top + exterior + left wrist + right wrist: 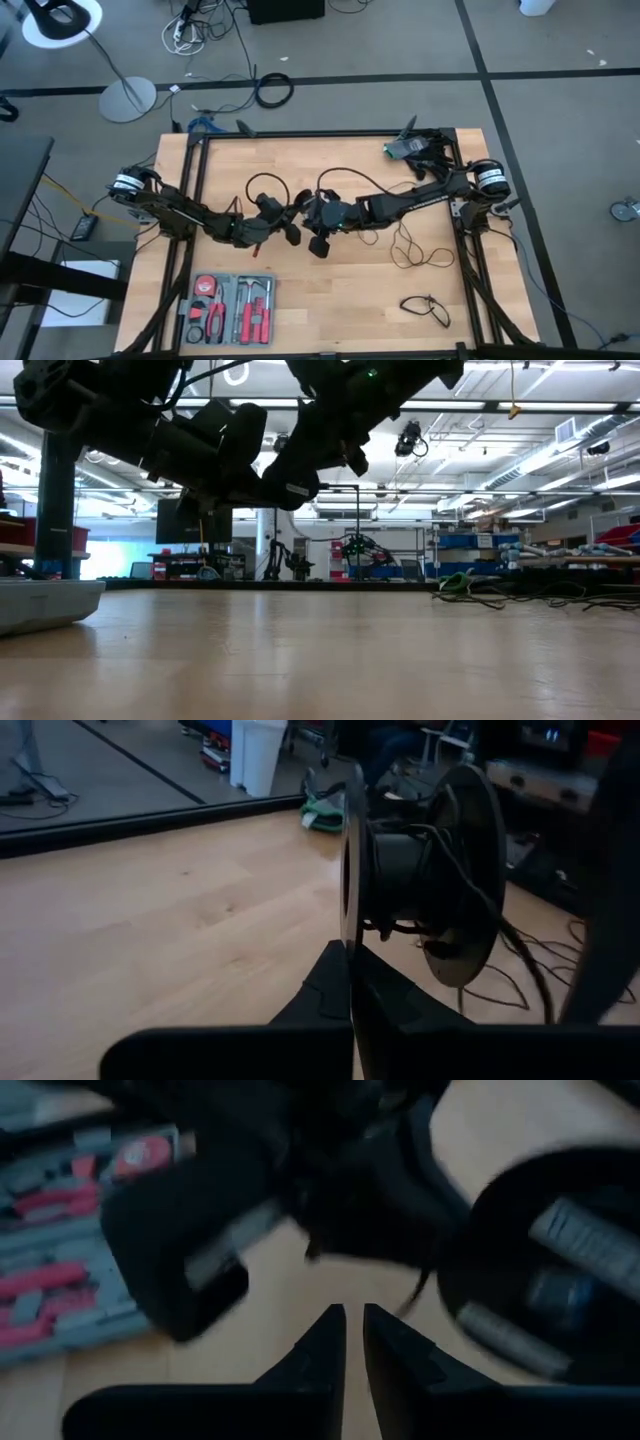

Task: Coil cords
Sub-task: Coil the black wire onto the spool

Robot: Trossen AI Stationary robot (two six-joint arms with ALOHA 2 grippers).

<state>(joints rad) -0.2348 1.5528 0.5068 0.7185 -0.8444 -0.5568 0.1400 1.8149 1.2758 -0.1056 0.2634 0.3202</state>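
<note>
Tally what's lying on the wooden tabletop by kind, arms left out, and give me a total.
Black cords: 2, the long one and the short one
Reel: 0
Tool case: 1
Green and white bundle: 1
Total: 4

- The cord (pixel 345 180) vanishes among the two arms at mid-table in the high view; where it ends cannot be told
- Right wrist view blurred; the tool case (pixel 70 1270) is cut off by the edge
</note>
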